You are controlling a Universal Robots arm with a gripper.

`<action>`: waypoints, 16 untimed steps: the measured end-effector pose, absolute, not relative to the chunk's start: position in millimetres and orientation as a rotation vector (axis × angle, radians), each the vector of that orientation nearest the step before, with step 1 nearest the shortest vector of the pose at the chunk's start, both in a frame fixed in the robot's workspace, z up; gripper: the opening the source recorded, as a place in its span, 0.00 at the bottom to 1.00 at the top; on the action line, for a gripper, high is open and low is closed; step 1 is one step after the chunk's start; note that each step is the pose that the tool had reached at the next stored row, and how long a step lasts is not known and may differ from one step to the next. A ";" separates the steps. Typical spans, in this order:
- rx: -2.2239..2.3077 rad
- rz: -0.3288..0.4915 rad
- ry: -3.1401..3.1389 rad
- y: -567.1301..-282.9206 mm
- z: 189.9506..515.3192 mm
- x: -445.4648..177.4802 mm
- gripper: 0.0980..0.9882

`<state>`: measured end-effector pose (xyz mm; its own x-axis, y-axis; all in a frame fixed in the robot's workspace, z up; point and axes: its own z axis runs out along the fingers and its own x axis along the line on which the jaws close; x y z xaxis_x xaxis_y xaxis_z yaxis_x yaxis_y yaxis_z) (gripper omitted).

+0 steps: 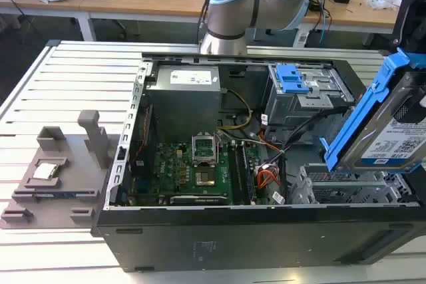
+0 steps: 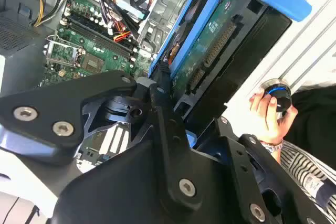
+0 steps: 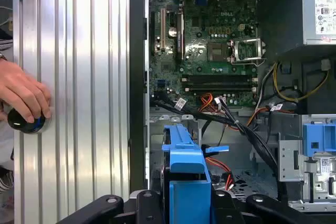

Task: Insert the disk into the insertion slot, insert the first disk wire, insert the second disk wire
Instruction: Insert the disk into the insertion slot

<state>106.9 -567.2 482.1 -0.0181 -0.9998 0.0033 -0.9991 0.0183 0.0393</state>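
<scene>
The disk (image 1: 393,128), a silver drive with a white-and-blue label in a bright blue carrier, hangs tilted on edge above the case's corner at the exterior view's right. My gripper (image 2: 169,94) is shut on it, black fingers clamping the carrier's upper end. Its circuit-board underside (image 2: 220,45) faces the second wrist view. Seen end-on in the first wrist view, the blue carrier (image 3: 186,177) sits over the insertion slot (image 1: 339,187), a silver perforated cage just below the disk. Loose orange and red wires (image 1: 266,179) lie beside the cage. Black cables (image 1: 303,130) cross above it.
The open black case (image 1: 219,237) lies on a slatted metal table (image 1: 53,91). Inside are the green motherboard (image 1: 200,164), a power supply (image 1: 183,98) and a grey drive box with a blue tab (image 1: 296,81). A person's hand (image 3: 21,95) holds a knob on the table. A grey fixture (image 1: 60,164) lies to the exterior view's left.
</scene>
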 end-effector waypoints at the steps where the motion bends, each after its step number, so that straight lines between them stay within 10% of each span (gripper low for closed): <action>1: 2.180 -0.040 -2.220 -567.3 482.1 106.6 0.30; 16: 2.180 -0.040 -2.220 -567.2 465.0 106.3 0.30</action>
